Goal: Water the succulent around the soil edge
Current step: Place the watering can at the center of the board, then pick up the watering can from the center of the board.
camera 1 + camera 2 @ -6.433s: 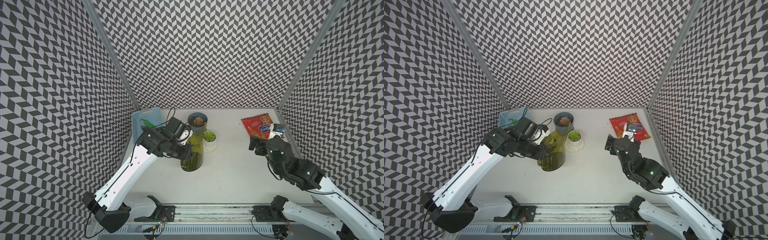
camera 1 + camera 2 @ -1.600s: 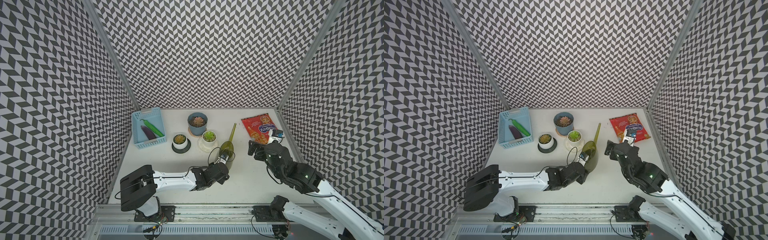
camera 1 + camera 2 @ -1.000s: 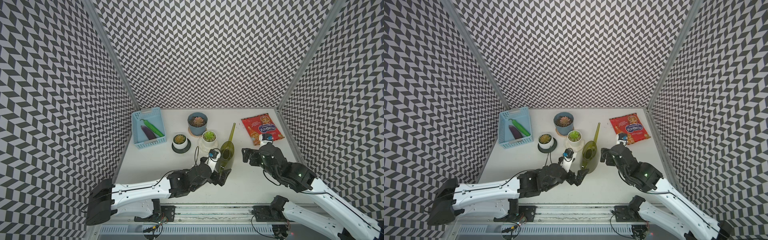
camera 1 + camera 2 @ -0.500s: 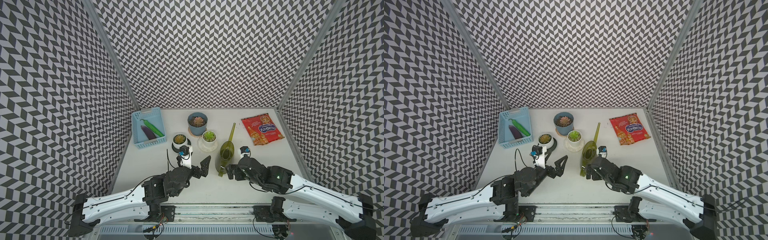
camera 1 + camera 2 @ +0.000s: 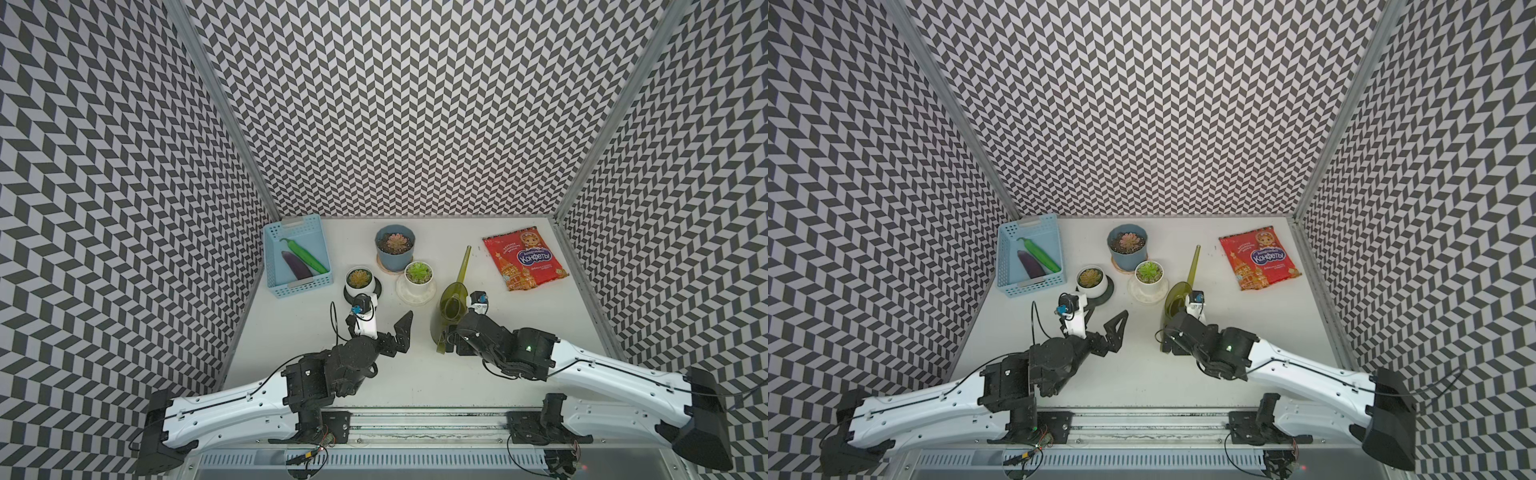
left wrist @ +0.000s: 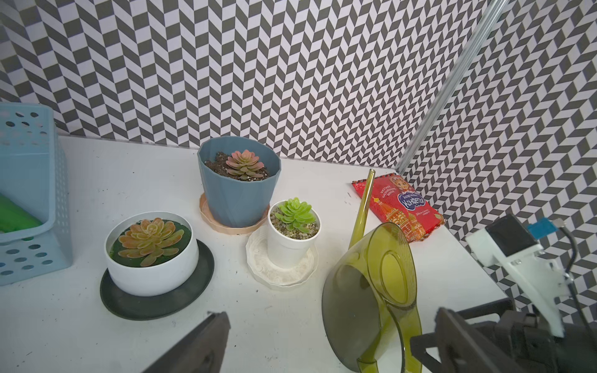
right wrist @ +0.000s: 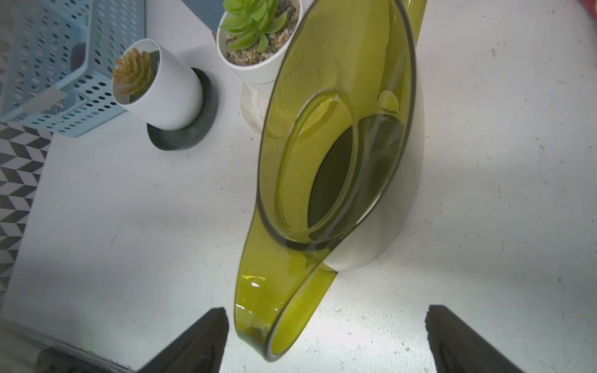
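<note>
Flanking watering can handle (image 7: 258, 290): right fingers (image 7: 200, 342)

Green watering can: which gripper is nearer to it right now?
Right. The right gripper sits at the handle of the watering can, jaws open; the left gripper stands apart, to its side.

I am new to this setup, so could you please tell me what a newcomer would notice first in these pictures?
Black-and-white zigzag walls enclose the table. At its middle stands a see-through green watering can, the right end effector open at its handle. Left of it cluster three potted succulents; a red snack bag lies far right.
</note>
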`<control>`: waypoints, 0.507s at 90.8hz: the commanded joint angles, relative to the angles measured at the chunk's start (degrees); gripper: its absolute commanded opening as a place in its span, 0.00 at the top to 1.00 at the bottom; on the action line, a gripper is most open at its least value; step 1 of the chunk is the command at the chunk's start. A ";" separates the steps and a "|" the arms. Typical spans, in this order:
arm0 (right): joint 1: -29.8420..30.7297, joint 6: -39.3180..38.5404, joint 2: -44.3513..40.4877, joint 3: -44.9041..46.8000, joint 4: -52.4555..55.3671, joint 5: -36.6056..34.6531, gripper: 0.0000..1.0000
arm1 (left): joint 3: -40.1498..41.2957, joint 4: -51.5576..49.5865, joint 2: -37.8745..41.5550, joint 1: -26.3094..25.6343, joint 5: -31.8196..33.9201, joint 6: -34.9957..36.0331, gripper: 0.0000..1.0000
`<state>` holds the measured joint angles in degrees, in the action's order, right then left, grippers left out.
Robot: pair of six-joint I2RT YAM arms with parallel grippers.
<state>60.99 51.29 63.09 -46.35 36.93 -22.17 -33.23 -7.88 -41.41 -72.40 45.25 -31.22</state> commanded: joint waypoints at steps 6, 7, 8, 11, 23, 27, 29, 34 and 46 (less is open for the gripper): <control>0.27 -0.40 2.37 -1.74 -4.16 -1.28 0.00 | 0.76 -0.50 1.07 -0.30 1.28 -0.89 0.00; 0.27 -0.40 2.51 -1.69 -4.33 -1.24 0.00 | 0.82 -0.49 1.07 -0.29 1.30 -0.92 0.00; 0.27 -0.40 2.62 -1.71 -4.54 -1.18 0.00 | 0.86 -0.48 1.11 -0.33 1.32 -0.93 0.00; 0.32 -0.85 3.10 -1.84 -5.24 -0.91 0.00 | 1.03 -0.28 1.18 -0.32 1.35 -0.88 0.00; 0.33 -2.30 5.04 -2.57 -7.45 -0.03 0.00 | 1.07 -0.10 1.07 -0.22 1.58 -0.64 0.00; 0.32 -2.56 6.00 -2.83 -7.93 -0.28 0.00 | 1.07 -0.23 0.97 -0.20 1.65 -0.51 0.00; 0.28 -2.59 6.83 -3.04 -7.88 -0.49 0.00 | 1.07 -0.30 0.93 -0.26 1.67 -0.57 0.00; 0.27 -1.81 8.87 -3.95 -6.81 -1.56 0.00 | 1.19 -0.38 1.05 -0.20 1.75 -0.66 0.00; 0.27 -0.26 11.74 -5.52 -2.36 -3.92 0.00 | 1.42 -0.17 1.40 -0.20 1.91 -0.48 0.00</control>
<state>61.01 50.15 73.12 -50.11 33.01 -23.14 -32.53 -8.10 -40.75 -72.40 45.87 -31.64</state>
